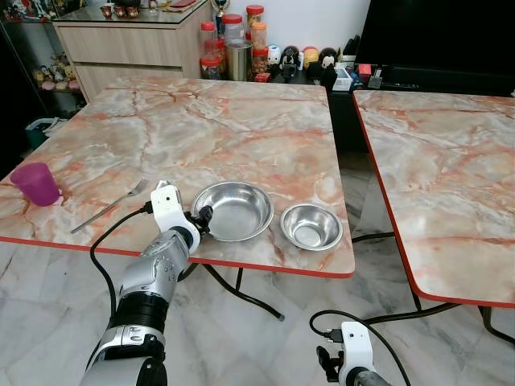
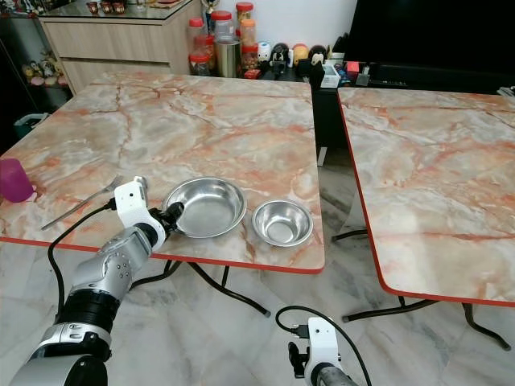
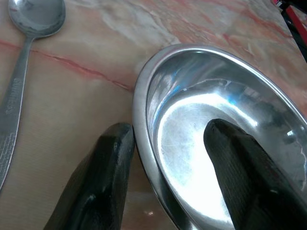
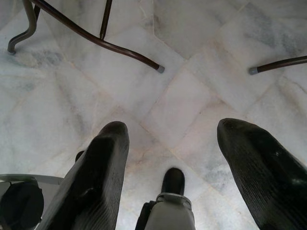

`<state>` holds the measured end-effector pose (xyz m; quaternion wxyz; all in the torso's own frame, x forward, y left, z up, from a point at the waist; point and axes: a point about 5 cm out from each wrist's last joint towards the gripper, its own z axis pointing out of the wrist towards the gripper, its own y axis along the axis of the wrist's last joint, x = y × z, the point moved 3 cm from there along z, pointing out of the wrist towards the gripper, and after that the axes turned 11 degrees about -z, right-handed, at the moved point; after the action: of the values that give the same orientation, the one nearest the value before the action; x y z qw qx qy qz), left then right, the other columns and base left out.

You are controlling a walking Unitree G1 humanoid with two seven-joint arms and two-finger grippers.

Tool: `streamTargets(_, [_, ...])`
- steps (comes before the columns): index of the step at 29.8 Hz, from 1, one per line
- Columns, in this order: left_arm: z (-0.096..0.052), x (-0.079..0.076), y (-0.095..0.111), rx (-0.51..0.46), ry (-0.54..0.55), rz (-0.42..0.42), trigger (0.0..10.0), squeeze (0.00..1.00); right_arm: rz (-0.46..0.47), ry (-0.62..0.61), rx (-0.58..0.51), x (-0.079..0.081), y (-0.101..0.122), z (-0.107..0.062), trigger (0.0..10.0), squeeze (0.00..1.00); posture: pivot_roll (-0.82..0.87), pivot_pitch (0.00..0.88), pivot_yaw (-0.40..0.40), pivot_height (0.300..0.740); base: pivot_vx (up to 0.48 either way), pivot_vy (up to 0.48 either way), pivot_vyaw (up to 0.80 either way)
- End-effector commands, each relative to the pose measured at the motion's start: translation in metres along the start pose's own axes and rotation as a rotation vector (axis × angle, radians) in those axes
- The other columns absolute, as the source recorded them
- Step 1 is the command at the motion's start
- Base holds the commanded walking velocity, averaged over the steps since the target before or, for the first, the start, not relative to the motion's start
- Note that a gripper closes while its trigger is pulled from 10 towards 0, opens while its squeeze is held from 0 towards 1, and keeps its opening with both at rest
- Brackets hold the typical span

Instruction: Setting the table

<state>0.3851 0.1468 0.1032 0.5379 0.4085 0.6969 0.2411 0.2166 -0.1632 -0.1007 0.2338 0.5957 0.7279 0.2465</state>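
Note:
A large steel bowl (image 1: pixel 233 211) and a smaller steel bowl (image 1: pixel 311 226) sit side by side near the front edge of the marble table (image 1: pixel 201 121). My left gripper (image 1: pixel 205 219) is at the large bowl's left rim. In the left wrist view it (image 3: pixel 170 128) stands open astride the rim (image 3: pixel 139 96), one finger inside the bowl and one outside against the rim. A steel spoon (image 1: pixel 109 206) lies left of the bowl, and a purple cup (image 1: pixel 35 183) stands at the table's left edge. My right gripper (image 4: pixel 175 127) hangs open over the floor.
A second marble table (image 1: pixel 451 177) stands to the right, across a narrow gap. Jars (image 1: pixel 233 44) and small figures line a low shelf behind the tables, with a wooden cabinet (image 1: pixel 129 44) at the back left. Table legs (image 4: pixel 96 38) cross the tiled floor.

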Motion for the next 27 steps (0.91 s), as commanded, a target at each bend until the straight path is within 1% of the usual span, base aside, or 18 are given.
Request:
streamTargets(1, [0.002, -0.005, -0.001, 0.020, -0.005, 0.010, 10.0, 0.00, 0.015, -0.007, 0.000, -0.001, 0.000, 0.000, 10.0, 0.00, -0.02, 0.000, 0.005, 0.728, 0.000, 0.000, 0.00])
streamTargets(14, [0.002, -0.003, -0.008, 0.051, 0.007, 0.022, 10.0, 0.00, 0.015, -0.006, 0.000, -0.001, 0.000, 0.000, 10.0, 0.00, -0.02, 0.000, 0.005, 0.728, 0.000, 0.000, 0.00])
streamTargets(17, [0.002, -0.002, -0.009, 0.052, 0.019, 0.034, 10.0, 0.00, 0.014, -0.005, 0.000, 0.000, 0.000, 0.000, 10.0, 0.00, -0.02, 0.000, 0.007, 0.728, 0.000, 0.000, 0.00])
streamTargets(26, [0.002, 0.005, -0.013, 0.068, 0.058, 0.034, 10.0, 0.00, 0.015, -0.001, 0.001, 0.000, -0.001, 0.000, 10.0, 0.00, -0.02, 0.000, 0.008, 0.728, 0.000, 0.000, 0.00])
streamTargets(27, [0.002, 0.005, -0.013, 0.068, 0.059, 0.034, 9.8, 0.00, 0.013, -0.001, 0.001, 0.000, 0.000, 0.000, 10.0, 0.00, -0.02, 0.000, 0.007, 0.728, 0.000, 0.000, 0.00])
